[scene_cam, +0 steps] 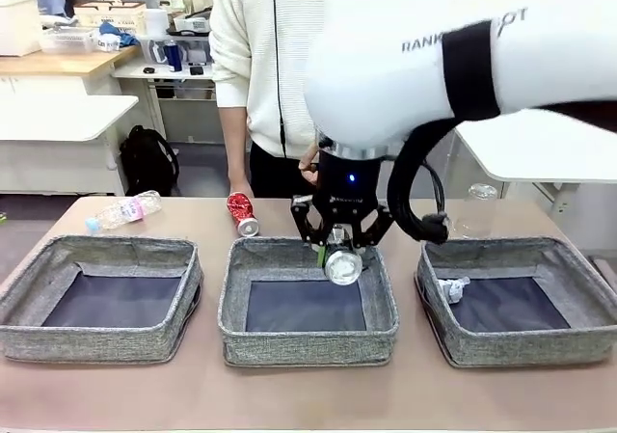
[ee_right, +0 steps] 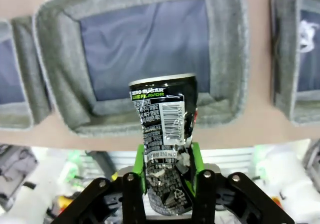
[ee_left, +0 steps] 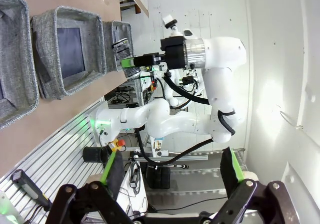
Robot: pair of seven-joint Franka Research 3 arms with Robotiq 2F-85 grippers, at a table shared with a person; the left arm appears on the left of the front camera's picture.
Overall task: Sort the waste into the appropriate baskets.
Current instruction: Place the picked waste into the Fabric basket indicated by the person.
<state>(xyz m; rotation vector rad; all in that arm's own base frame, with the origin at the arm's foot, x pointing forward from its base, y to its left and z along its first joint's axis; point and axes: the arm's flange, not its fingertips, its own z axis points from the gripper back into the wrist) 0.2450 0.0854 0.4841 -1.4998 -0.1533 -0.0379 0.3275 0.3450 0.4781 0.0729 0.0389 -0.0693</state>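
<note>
**Left basket** (scene_cam: 101,346): grey weave, dark floor. At its 12 o'clock a capped bottle (scene_cam: 123,211) lies on the table (scene_cam: 289,394), long axis 2-to-8, blue cap toward 8.

**Red can** (scene_cam: 241,213): lies on the table at 11 o'clock of the middle basket (scene_cam: 308,346), long axis 11-to-5, silver end toward 5.

**Dark can** (scene_cam: 342,262): pinched in the right gripper (scene_cam: 339,252) above the middle basket's far rim. Its long axis runs along the fingers, with the free end pointing down and toward the camera.

**Right basket** (scene_cam: 525,348): paper wad (scene_cam: 451,288) at its 9 o'clock wall. A clear bottle (scene_cam: 477,211) sits just past its 12 o'clock rim.

**Right wrist view:** green pads (ee_right: 139,164) press the can's crumpled lower half from both sides. The barcode and "ZERO SUGAR" print are legible, and the basket floor lies beyond.

**Left wrist view:** left gripper (ee_left: 171,156) spread wide, off the table's edge, seeing the baskets and the right arm (ee_left: 215,54) sidelong.

**Surface and room:** tan matt tabletop. A person (scene_cam: 270,57) in a white sweater stands at the table's 12 o'clock. White desks and a black backpack (scene_cam: 149,158) stand behind.
</note>
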